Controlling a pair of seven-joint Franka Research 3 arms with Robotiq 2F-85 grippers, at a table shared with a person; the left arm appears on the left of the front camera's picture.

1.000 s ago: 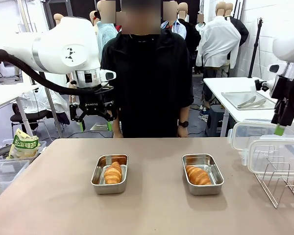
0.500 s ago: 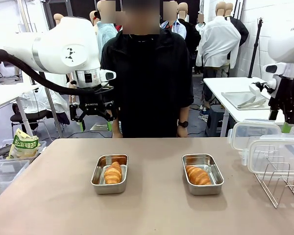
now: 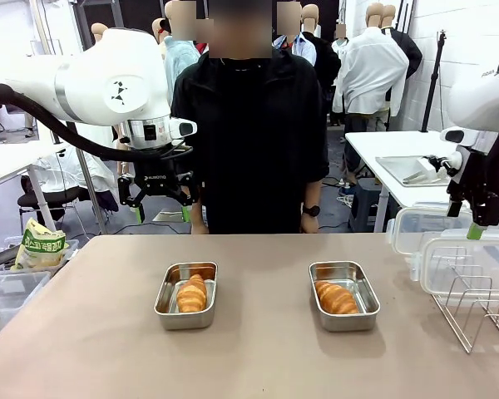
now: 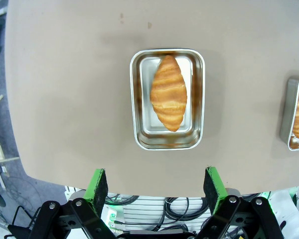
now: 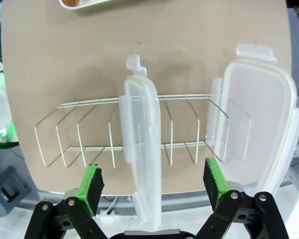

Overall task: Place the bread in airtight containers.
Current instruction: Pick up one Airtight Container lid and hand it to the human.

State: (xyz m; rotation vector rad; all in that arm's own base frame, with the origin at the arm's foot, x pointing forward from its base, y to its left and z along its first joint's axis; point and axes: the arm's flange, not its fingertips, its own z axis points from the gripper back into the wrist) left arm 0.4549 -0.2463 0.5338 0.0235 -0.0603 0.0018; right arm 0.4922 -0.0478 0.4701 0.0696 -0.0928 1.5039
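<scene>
**Lidding step: right gripper poised, jaws apart and empty, over a clear lid standing on edge in the wire rack.**
Its green pads sit on either side of that lid without clamping it, and a 2nd lid leans at the rack's end. The left gripper, also spread and empty, hangs over the far table edge. 1 croissant lies in the left pan, the other croissant in the right pan, both uncovered. The next move likely calls for lowering, pinching the thin rim squarely and lifting straight up clear of the wires.
</scene>
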